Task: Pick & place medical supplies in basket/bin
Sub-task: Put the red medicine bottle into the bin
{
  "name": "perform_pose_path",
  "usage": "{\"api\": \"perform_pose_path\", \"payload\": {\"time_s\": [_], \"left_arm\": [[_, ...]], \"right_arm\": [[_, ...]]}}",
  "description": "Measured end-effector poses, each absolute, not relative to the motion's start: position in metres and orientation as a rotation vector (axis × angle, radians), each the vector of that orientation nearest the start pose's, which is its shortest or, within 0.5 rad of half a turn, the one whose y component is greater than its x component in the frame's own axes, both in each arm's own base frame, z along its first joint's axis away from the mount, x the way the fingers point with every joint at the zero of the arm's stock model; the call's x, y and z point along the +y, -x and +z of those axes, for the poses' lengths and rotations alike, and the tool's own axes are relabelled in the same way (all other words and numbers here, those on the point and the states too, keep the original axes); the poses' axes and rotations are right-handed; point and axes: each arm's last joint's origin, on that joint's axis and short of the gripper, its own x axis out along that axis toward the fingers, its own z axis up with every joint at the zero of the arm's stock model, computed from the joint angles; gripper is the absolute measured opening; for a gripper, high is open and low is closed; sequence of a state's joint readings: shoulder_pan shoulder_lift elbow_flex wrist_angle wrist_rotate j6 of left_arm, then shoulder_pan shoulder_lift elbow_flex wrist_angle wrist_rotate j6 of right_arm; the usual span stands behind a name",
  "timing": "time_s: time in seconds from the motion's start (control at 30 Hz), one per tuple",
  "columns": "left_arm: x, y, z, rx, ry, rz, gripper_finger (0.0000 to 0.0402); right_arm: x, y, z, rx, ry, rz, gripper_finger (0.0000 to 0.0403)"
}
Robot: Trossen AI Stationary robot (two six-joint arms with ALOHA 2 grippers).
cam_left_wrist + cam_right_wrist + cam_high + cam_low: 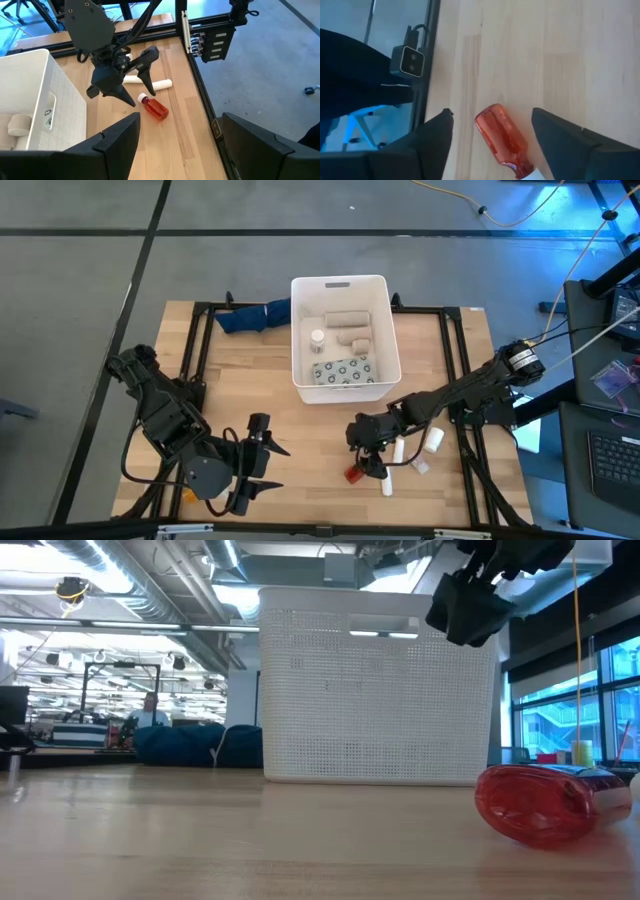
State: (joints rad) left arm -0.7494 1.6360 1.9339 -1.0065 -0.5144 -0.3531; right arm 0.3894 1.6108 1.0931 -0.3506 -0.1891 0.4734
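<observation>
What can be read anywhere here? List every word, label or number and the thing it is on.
No text is readable in any view.
Red bottle: no label visible.
Blister pack in the white bin: printed pattern, too small to read.
Mark on the bin's wall: too blurred to read.

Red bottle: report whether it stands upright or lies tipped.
Tipped. The red bottle lies on its side on the table, below the open right gripper.

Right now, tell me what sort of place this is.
Probably a robotics lab in an open industrial hall: a wooden workbench framed with black rails, exposed ceiling ducts over rows of workstations beyond, and a laptop with cables beside the table.
</observation>
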Motion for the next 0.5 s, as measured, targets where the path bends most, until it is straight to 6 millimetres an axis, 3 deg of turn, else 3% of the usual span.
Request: {"api": "perform_pose_path", "payload": {"time_s": [0.07,0.17,0.33,0.5], "left_arm": [[-0.211,-0.247,0.436,0.599,-0.078,-0.120,0.0270],[-0.211,-0.247,0.436,0.599,-0.078,-0.120,0.0269],[-0.210,-0.247,0.436,0.590,-0.084,-0.098,0.0271],[-0.208,-0.248,0.437,0.563,-0.102,-0.037,0.0270]], "right_arm": [[0.137,-0.305,0.224,0.996,-0.342,0.330,0.0288],[0.146,-0.295,0.220,1.042,-0.194,0.334,0.0289],[0.154,-0.281,0.214,1.071,0.079,0.297,0.0275],[0.158,-0.279,0.213,1.052,0.181,0.322,0.0261]]}}
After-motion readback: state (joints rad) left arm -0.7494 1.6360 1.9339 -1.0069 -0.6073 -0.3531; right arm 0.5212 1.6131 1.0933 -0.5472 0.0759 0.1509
